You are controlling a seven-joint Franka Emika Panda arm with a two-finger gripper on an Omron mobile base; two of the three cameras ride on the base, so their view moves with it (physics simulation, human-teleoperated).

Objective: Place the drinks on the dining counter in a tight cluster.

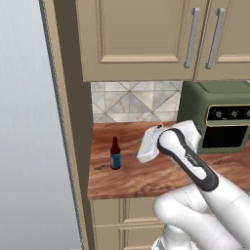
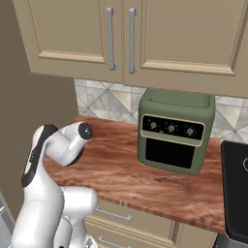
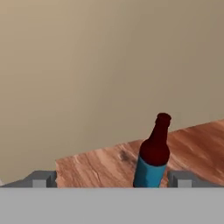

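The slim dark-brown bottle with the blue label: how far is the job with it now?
Nothing looks done yet. The slim dark-brown bottle with the blue label stands upright on the short wood counter under the beige wall cabinets. In hand: the gripper is open and aimed at the bottle, not touching it. Left: grasp it, carry it away, place it.

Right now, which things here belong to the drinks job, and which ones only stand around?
Belongs to the job:
- slim brown bottle, blue label, upright on the wood counter
- gripper, jaws open, pointed at the bottle

Only standing around:
- green oven
- wall cabinets
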